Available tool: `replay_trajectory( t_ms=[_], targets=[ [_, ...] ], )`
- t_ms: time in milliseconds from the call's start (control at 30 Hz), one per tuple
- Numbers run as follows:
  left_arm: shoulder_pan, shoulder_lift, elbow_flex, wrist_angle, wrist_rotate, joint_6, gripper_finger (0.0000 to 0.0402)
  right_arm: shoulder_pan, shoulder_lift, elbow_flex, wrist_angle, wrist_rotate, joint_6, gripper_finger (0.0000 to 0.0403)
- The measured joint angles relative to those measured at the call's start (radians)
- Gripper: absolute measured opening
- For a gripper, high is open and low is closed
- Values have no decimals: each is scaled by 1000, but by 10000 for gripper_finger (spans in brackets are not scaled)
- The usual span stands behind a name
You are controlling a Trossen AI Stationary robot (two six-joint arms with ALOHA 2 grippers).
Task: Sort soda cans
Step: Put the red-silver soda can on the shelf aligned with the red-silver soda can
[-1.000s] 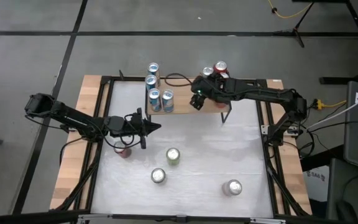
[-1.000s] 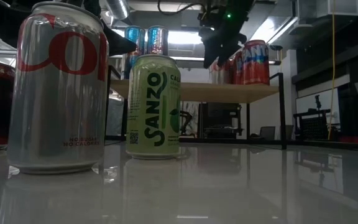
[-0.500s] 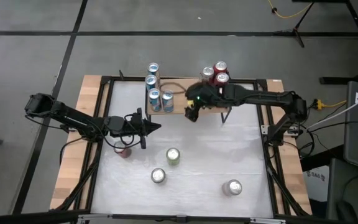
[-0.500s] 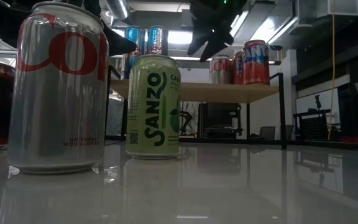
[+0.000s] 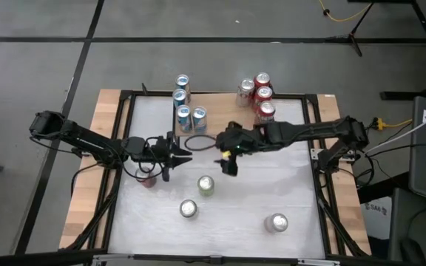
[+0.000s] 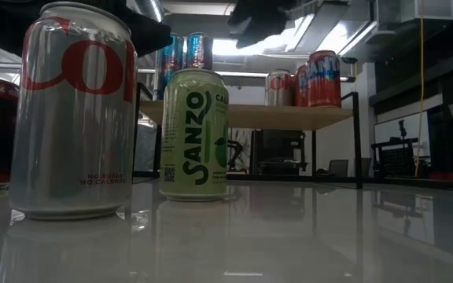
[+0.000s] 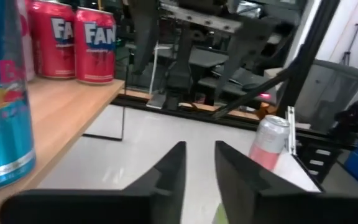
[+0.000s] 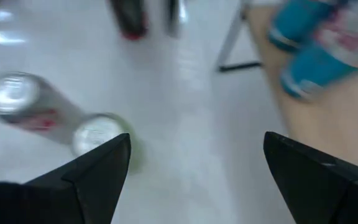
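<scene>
Right gripper (image 5: 230, 164) hovering wide open and empty above the white table (image 5: 287, 177), near the green can (image 5: 206, 185). Left gripper (image 5: 180, 154) waiting with fingers slightly parted beside a red can (image 5: 147, 179). Blue cans (image 5: 188, 117) and red cans (image 5: 260, 94) standing on the shelf (image 6: 289, 115).

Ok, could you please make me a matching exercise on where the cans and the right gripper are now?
1 green can
2 blue cans
3 grouped red cans
4 right gripper

A on the shelf, left-arm end
B open, over the table
C on the shelf, right-arm end
D standing on the table

Pairs: 1-D, 2-A, 3-C, 4-B.
</scene>
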Motion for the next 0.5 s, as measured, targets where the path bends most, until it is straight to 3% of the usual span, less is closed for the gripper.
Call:
replay_trajectory(
  t_ms=[233,500],
  targets=[
    [0,0,0,-2,-7,-1,158,93,0,0,172,-138,-26,358],
    [0,0,0,-10,-8,3,172,221,45,1,389,-145,-152,358]
  ],
)
